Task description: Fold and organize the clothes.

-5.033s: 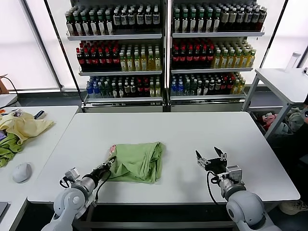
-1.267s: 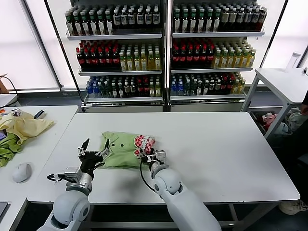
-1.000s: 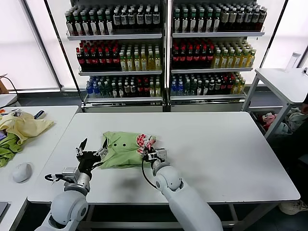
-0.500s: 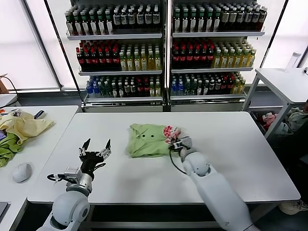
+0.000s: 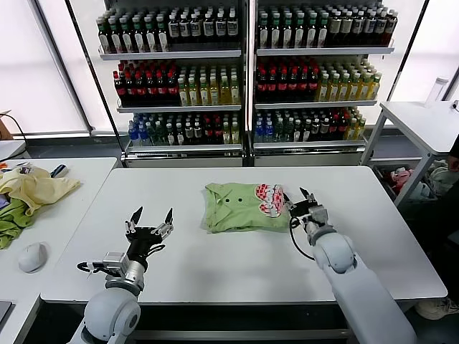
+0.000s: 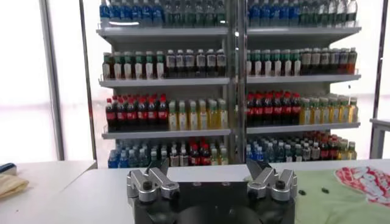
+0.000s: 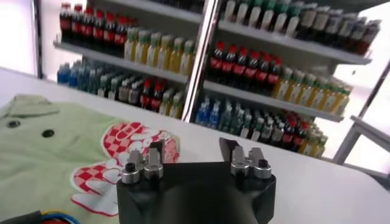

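Observation:
The light green polo shirt [image 5: 240, 208] lies folded on the white table [image 5: 215, 265], buttons and collar on its left part, the red-pink and white print [image 5: 269, 201] on its right part. My right gripper [image 5: 298, 201] is open and empty at the shirt's right edge, next to the print. In the right wrist view the shirt [image 7: 49, 158] and print [image 7: 113, 152] lie just beyond that gripper [image 7: 192, 153]. My left gripper [image 5: 151, 218] is open and empty above the table's front left, apart from the shirt. The left wrist view shows this gripper [image 6: 210, 178] with the shirt [image 6: 341, 198] off to one side.
A side table on the left [image 5: 68, 215] holds a pale yellow garment [image 5: 36, 188], a darker green cloth [image 5: 11, 223] and a white rounded object [image 5: 32, 256]. Shelves of bottles [image 5: 244, 79] stand behind the table. Another white table [image 5: 423, 122] stands at the right.
My right gripper pulled the folded shirt rightward and toward the table's middle, then let go and now stands open beside it. My left gripper opened and rose.

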Available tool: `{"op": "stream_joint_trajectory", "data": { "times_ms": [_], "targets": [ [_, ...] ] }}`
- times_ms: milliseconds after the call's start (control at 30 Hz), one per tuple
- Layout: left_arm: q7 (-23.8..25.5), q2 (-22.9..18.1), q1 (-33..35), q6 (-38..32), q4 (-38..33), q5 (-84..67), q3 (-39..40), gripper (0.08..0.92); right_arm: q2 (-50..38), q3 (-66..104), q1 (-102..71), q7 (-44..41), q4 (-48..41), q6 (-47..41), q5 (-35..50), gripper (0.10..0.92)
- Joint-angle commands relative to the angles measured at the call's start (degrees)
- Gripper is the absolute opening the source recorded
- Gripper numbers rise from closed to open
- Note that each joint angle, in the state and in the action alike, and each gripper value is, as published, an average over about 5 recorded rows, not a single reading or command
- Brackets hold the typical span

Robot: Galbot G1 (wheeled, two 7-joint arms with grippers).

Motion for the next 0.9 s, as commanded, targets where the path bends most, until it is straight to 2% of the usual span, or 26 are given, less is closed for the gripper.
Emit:
{"op": "stream_joint_trajectory", "data": {
  "times_ms": [33,167,267,533,900],
  "targets": [
    [1.84,-2.74,4.1,-0.05,-3.55,3.24,-0.16,0.823,-1.13,15.87,-27.42,1.36,24.98,8.84,-2.16,0.671],
    [4.3,-3.77,5.62,0.27,-5.44,4.26,-1.05,0.823,1.04,20.43,-35.63,-0.42,29.28,10.37,-3.66,0.779],
    [6.46,-4.89,6.79,0.65,-7.09,4.97,-2.0,0.823,2.66,22.39,-39.03,-1.55,30.5,11.42,-4.3,0.814],
    [9.45,-7.15,9.91,0.54,-10.01,8.43,-2.43,0.823,4.61,22.36,-39.39,-1.68,32.36,12.56,-5.51,0.823],
    [10.46,-8.98,11.78,0.23,-12.02,8.67,-3.57,0.823,5.85,21.37,-39.15,0.14,33.64,12.61,-7.92,0.823]
  ]
}}
